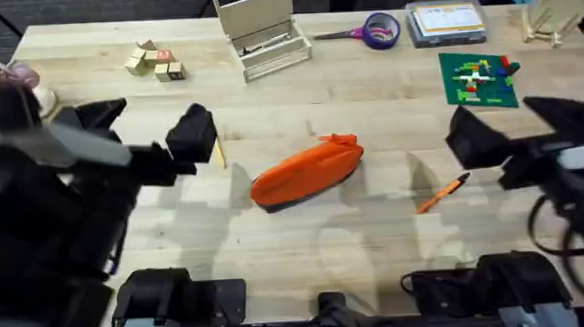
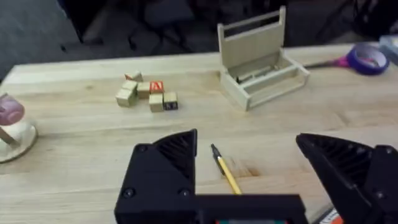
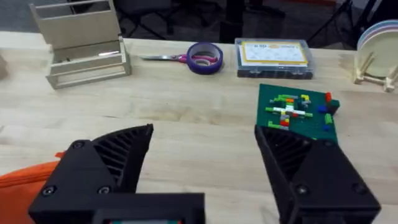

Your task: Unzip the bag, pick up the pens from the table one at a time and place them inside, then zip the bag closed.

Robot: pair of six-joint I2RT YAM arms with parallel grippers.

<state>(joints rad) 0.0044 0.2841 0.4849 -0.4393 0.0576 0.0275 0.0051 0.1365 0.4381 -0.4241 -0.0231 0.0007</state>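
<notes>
From overhead, the orange bag lies at the middle of the worktop, tilted with its right end farther away. The left claw hangs just left of it, above the yellowish pen, of which a short piece shows beside the claw. The orange pen lies to the right of the bag, near the right claw. Along the far edge stand wooden blocks, a wooden caddy and a green brick plate. In the left wrist view, the left claw is spread wide, the yellowish pen lying on the worktop between its fingers. In the right wrist view, the right claw is also spread wide with nothing held, an end of the bag showing beside one finger.
</notes>
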